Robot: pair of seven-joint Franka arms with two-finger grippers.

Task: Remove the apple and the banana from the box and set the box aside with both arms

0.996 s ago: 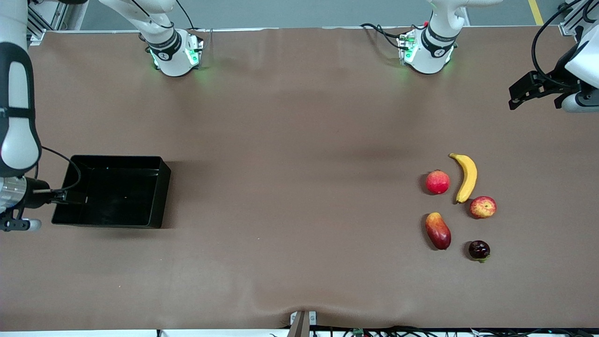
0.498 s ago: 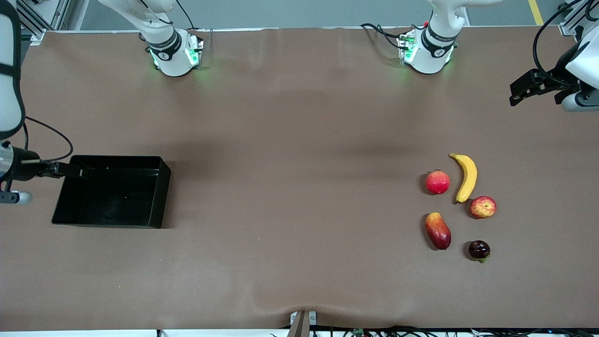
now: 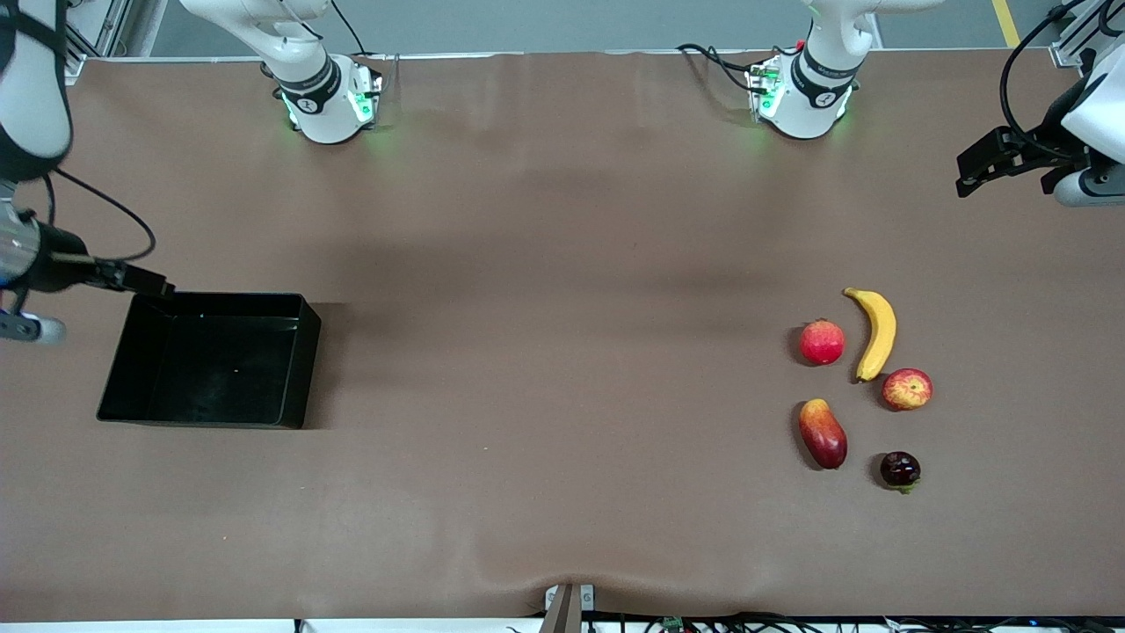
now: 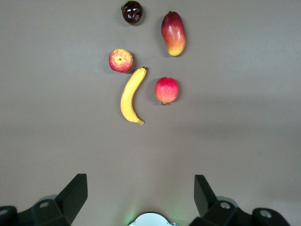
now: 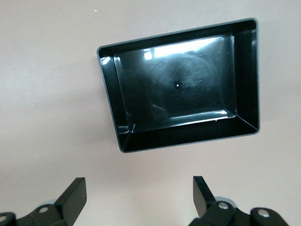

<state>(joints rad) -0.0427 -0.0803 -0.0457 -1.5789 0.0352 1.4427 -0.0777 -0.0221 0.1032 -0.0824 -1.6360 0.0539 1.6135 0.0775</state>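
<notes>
While my right gripper (image 3: 145,283) pulls back from the empty box (image 3: 303,369), jaws spread, my left gripper (image 3: 989,167) waits open; apple (image 3: 907,389) and banana (image 3: 875,334) lie out: task complete.

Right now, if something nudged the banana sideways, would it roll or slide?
The banana lies flat on its curve on the brown table cover, so it would probably pivot or slide, not roll. The apple sits beside its tip and might get bumped.

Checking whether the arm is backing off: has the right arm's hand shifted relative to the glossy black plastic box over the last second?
Yes. The right hand has moved from over the glossy black plastic box to its corner nearest the robot bases.
</notes>
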